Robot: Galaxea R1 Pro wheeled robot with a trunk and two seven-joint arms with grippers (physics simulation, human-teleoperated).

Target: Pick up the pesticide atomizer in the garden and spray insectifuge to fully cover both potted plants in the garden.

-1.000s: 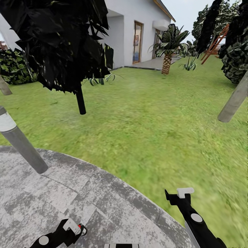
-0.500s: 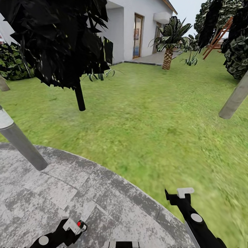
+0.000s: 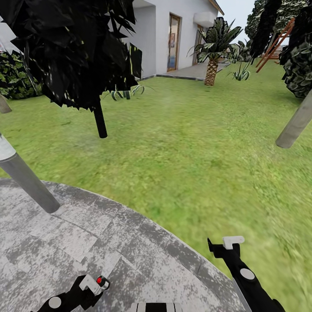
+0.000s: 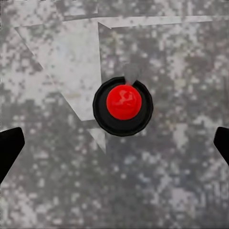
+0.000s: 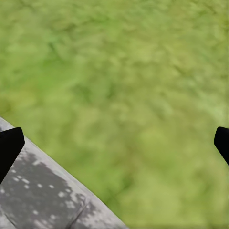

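Patio (image 3: pixel 65 242) edge, lawn (image 3: pixel 186 143) ahead, no readable writing.
Left gripper (image 4: pixel 114 143) and right gripper (image 5: pixel 114 143) both spread wide, grasping nothing.

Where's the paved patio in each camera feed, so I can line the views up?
Head view: the patio lies across the lower left, grey and mottled.
Left wrist view: the patio paving lies behind a red knob.
Right wrist view: a grey wedge of patio borders the lawn.
Shared landmark: the patio's curved edge against the grass, seen in the head and right wrist views.
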